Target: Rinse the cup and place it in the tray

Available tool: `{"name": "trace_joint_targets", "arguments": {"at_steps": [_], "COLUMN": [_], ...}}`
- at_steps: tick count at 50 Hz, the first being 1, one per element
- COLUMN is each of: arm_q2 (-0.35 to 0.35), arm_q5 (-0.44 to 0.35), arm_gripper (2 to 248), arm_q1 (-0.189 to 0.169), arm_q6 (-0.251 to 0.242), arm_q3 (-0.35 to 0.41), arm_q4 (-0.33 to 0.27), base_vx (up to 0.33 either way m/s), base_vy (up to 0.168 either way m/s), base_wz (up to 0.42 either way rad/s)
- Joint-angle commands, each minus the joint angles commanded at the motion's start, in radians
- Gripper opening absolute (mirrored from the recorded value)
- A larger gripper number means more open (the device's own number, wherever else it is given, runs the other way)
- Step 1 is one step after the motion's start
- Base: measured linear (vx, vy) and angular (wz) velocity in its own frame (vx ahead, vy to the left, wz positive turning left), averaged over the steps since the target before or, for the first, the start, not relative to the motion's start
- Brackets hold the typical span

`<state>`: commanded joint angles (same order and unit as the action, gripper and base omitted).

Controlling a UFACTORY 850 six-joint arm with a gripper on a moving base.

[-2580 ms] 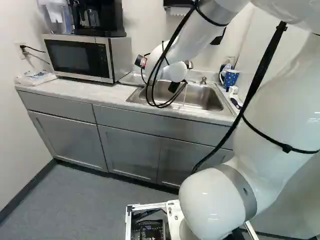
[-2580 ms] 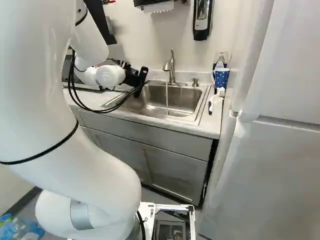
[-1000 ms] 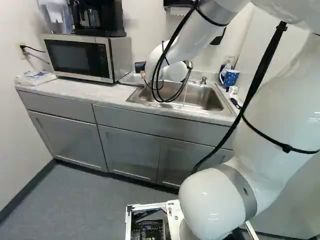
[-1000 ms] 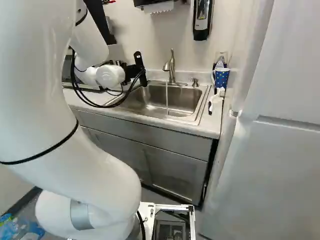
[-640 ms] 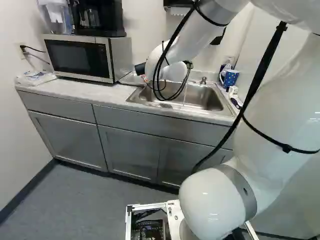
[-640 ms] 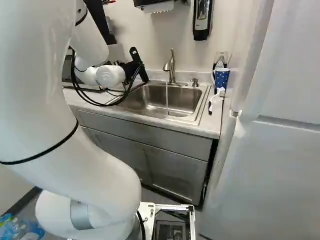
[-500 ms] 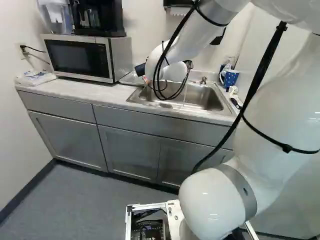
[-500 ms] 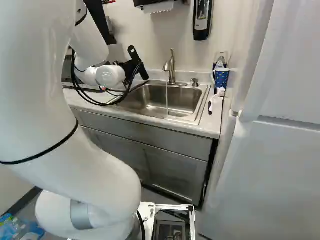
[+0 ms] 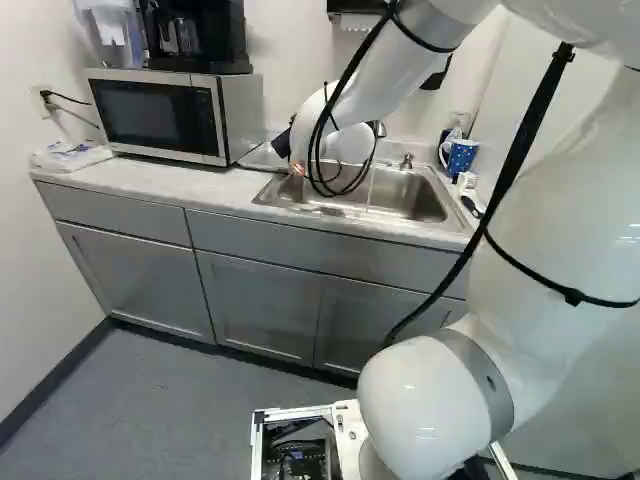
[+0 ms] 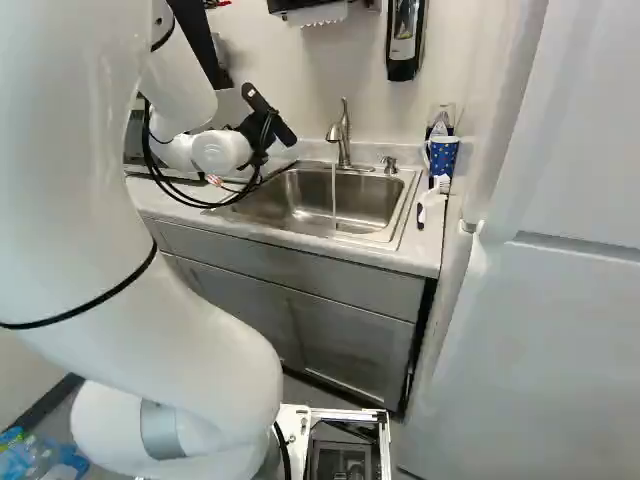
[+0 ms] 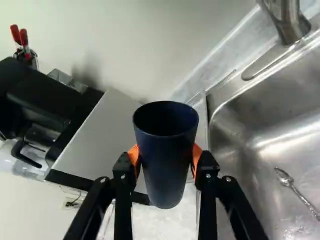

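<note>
Cup [image 11: 166, 160], dark blue | 2 fingers [image 11: 123, 172] parted by its width, pinching it | orange pads [image 11: 196, 157] against opposite sides

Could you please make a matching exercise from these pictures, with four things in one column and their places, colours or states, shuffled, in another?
Things:
1. Cup
2. Spoon
3. Faucet
4. Mug

Descriptions:
A. Lying in the sink
B. Pouring water
C. Blue with spots
D. Held in the gripper

Pairs: 1-D, 2-A, 3-B, 4-C
</note>
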<state>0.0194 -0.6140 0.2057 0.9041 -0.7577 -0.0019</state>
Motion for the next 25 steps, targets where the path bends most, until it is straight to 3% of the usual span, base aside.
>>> {"name": "trace_joint_targets", "arguments": {"at_steps": [25], "arm_q2": [0.0], "arm_q5": [0.0], "arm_gripper": [120], "arm_q1": [0.0], "arm_q6": [-0.263], "arm_q3": [0.0], "arm_q4": [0.0], "base_vx": [0.0], "base_vy": [0.0], "base_wz": [0.0]}}
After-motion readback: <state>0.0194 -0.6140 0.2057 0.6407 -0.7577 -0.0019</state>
